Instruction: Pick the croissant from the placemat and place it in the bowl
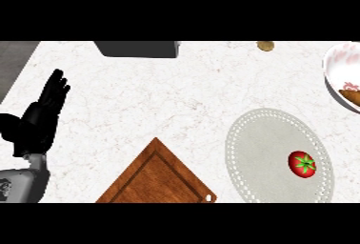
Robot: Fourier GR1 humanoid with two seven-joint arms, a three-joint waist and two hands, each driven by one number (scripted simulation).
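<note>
Croissant (352, 95) lies in bowl (336, 62); left hand (41, 114) rests open

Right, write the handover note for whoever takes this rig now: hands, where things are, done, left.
Left hand: open, fingers up, resting at the view's left edge, holding nothing.
Right hand: not in view.
Placemat: grey oval, right of centre; only a tomato lies on it, no croissant.
Bowl: white, at the right edge, partly cut off; a brown piece, apparently the croissant, lies inside at its lower part.
Done: the croissant looks placed in the bowl.
Left: confirm that; nothing else shows as pending.
</note>
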